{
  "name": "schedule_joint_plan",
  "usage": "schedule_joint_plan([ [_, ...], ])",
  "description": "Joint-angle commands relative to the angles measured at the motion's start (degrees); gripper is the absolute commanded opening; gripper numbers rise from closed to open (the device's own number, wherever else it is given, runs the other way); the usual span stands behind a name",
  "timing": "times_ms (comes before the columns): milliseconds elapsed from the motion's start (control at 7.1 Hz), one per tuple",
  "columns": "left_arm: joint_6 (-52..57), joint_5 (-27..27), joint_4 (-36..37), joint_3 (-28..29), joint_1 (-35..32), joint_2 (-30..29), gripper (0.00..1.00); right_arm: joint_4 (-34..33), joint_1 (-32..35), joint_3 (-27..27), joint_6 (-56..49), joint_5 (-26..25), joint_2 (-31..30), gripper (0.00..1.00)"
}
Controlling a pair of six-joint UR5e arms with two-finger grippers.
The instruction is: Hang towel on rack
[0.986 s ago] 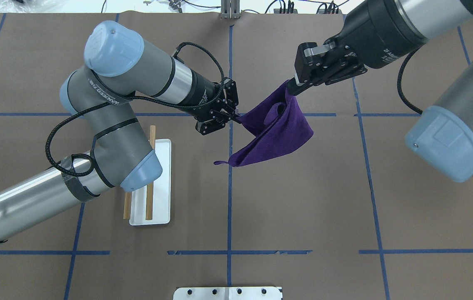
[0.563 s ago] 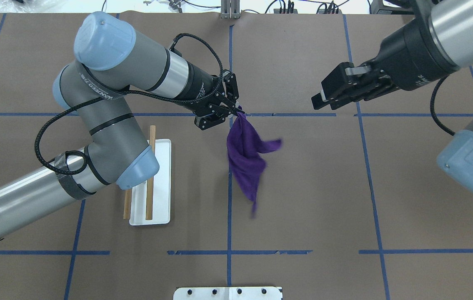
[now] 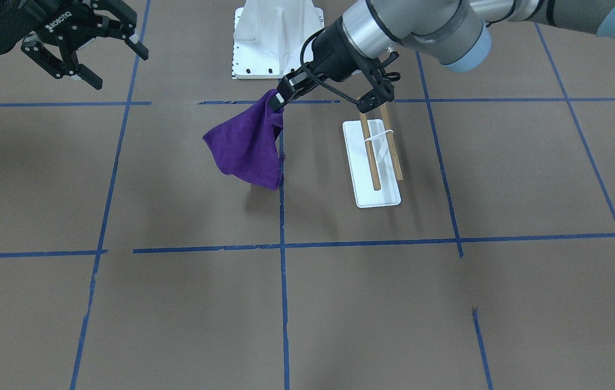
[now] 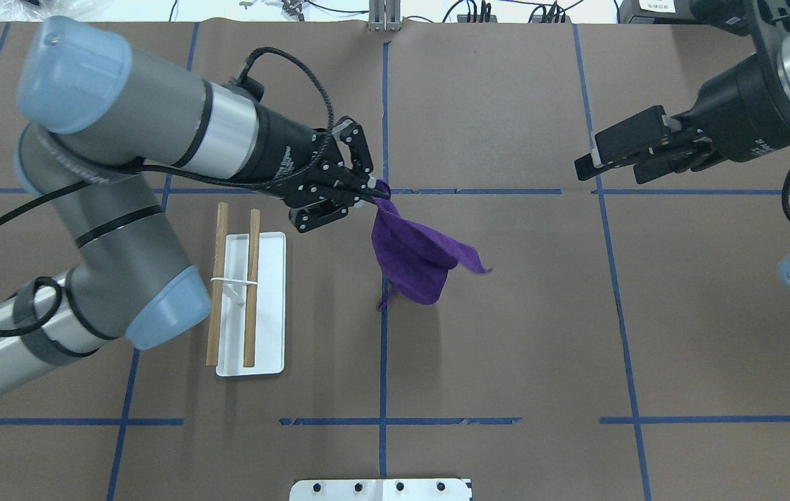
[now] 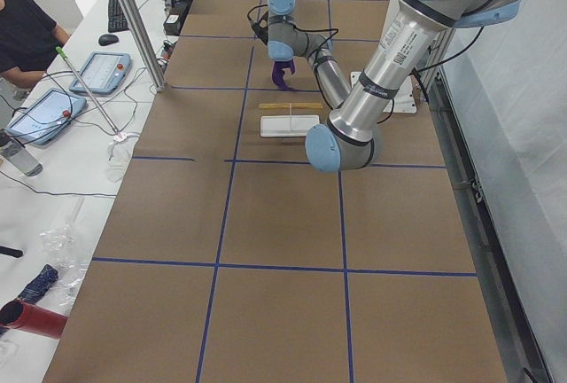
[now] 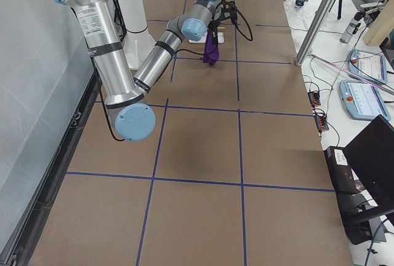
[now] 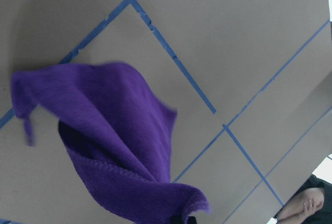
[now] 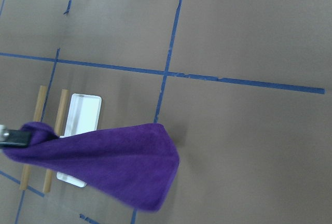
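Carry stage of the hanging task, seen chiefly from overhead and from the operators' side. My left gripper has its fingers pinching one corner of the purple towel above the middle of the table, a little toward the far edge. The cloth hangs from that single corner in a loose, folded drape with its small loop lowest. I cannot tell whether the lowest tip brushes the table. My right gripper is well apart from the cloth, toward the table's right edge, its fingers spread and holding nothing. The rack stands bare between the towel and the table's left edge, with its two wooden dowels running parallel to that edge over the white base. The towel is near the rack but not touching it. I judge that the pick-up is finished and the transfer to the rack is the step in hand, with nothing yet draped. The next move calls for raising the held corner so that the hanging tail clears the dowel tops. I must then carry it toward the left edge across both dowels and lower it so the cloth falls on either side. Because the towel is held by one corner only, it may land bunched or slide off one dowel.
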Motion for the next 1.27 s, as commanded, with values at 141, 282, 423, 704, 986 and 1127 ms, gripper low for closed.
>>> schedule_joint_plan([
  [141,15.40,-4.94,-0.41,-9.28,-5.20,15.17,0.00,3.30,2.02,-2.19,-4.75,-0.21,-4.79,1.00],
  [282,20.85,-6.35,-0.50,-9.21,-7.57,20.26,0.00,3.30,2.37,-2.28,-4.76,-0.21,-4.79,1.00],
  [423,27.17,-6.46,-2.15,-9.21,-7.94,25.62,0.00,3.30,2.46,-2.54,-4.76,-0.29,-4.79,1.00],
  [704,31.96,-6.54,-12.23,-6.33,-9.17,33.82,0.00,3.30,2.90,-2.63,-4.76,-0.29,-5.14,1.00],
  [986,38.02,-12.57,-19.38,-1.77,-13.53,37.80,0.00,3.30,3.69,-3.16,-4.84,-0.21,-4.97,1.00],
  [1127,38.22,-13.91,-19.83,-0.26,-14.79,37.80,0.00,3.30,3.87,-3.25,-4.84,-0.21,-5.06,1.00],
])
